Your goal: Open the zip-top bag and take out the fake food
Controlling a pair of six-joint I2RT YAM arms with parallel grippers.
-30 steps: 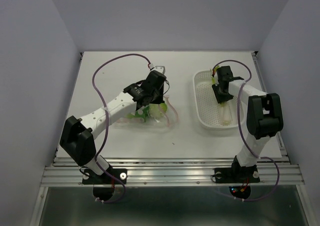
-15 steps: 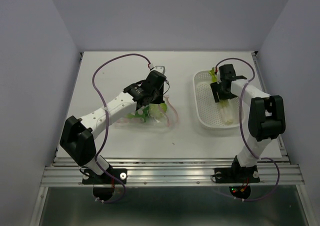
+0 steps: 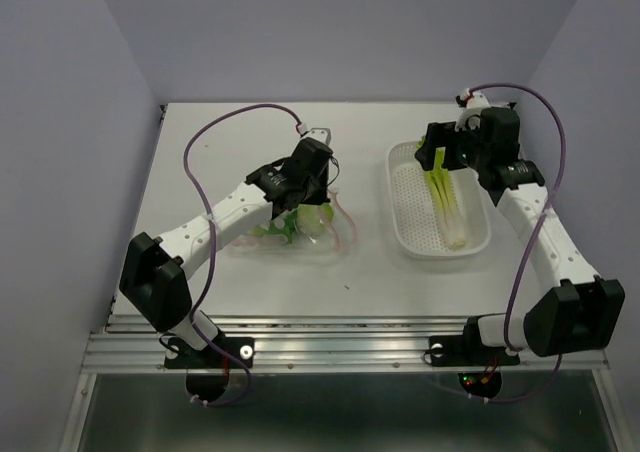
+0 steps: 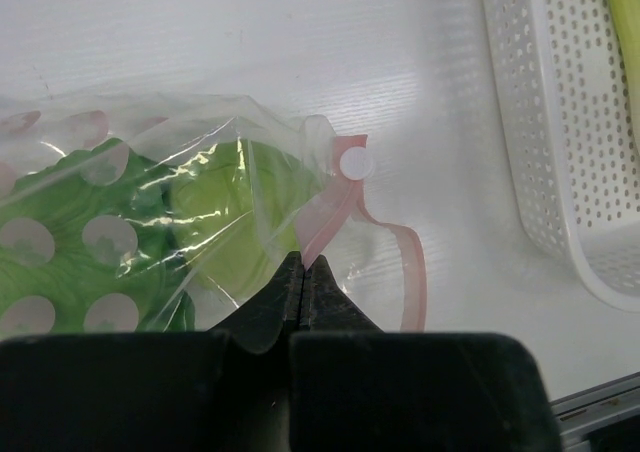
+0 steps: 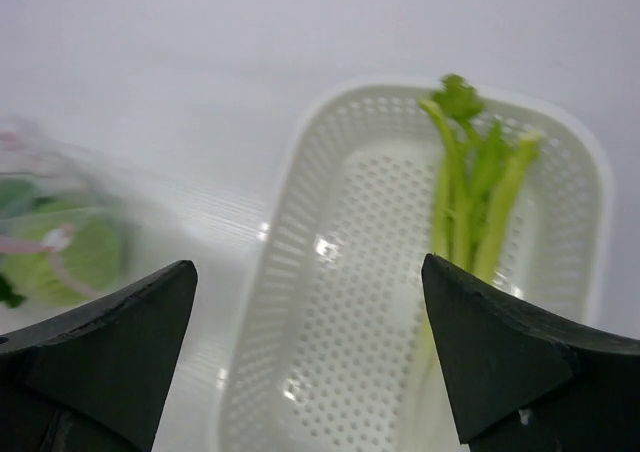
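Tabletop (image 3: 370,272), white, carries everything. White perforated basket (image 3: 393,207) sits on its right side, with the long pale green stalk (image 3: 447,202) lying lengthwise inside. Zip-top bag (image 4: 120,172) lies left of centre, with a round light-green cabbage head (image 4: 225,197) and darker leafy pieces (image 4: 60,272) inside. Left gripper (image 4: 303,262), pressed together, pinches the bag's film beside the pink zip strip (image 4: 335,207). Right gripper (image 5: 310,272) hangs spread wide over the basket, holding nothing.

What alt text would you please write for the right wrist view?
The open right gripper hovers over a white perforated basket holding a pale green stalk; the zip-top bag lies blurred at left.
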